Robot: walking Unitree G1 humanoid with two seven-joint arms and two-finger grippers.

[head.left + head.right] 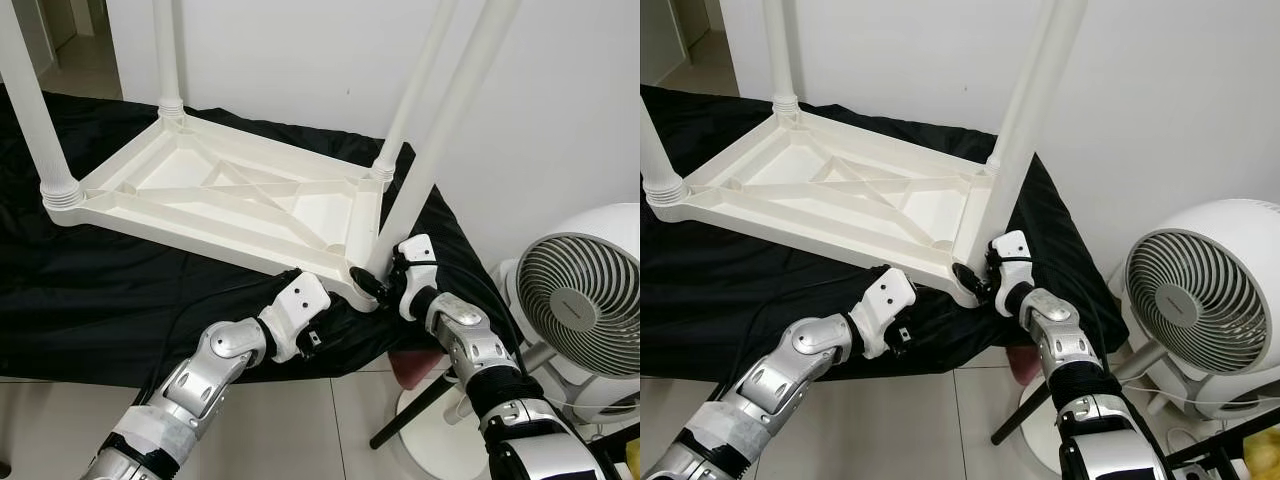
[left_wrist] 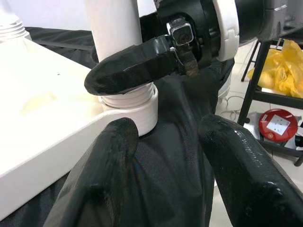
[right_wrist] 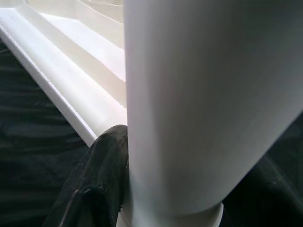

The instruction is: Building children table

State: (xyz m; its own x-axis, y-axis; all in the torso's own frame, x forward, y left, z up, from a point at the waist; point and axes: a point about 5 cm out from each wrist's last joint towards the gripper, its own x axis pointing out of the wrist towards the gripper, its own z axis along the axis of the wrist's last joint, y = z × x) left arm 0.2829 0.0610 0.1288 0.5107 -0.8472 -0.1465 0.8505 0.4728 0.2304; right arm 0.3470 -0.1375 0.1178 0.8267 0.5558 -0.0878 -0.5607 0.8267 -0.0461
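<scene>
White plastic made up the children's table (image 1: 215, 195), which lay upside down on a black cloth (image 1: 90, 290), its ribbed underside facing up. Four white legs rose from its corners; their upper ends ran out of the head views, so their tops could not be seen. The near right leg (image 1: 440, 130) stood in its corner socket (image 2: 135, 106), leaning slightly.

The right gripper (image 1: 385, 285) was clamped around the base of that leg, just above the socket. In the right wrist view one black finger (image 3: 102, 175) pressed against the white tube, while the other finger was hidden behind the leg, which blocked most of that picture.

The left gripper (image 2: 168, 156) sat low beside the same corner, under the table's edge, its two fingers spread apart with only black cloth between them, holding nothing. In the head views its fingertips were hidden in the dark folds.

To the robot's right stood a white fan (image 1: 580, 300), partly cut off at the frame edge. A yellow (image 2: 284, 71) plastic bag lay on a shelf of a black rack.
</scene>
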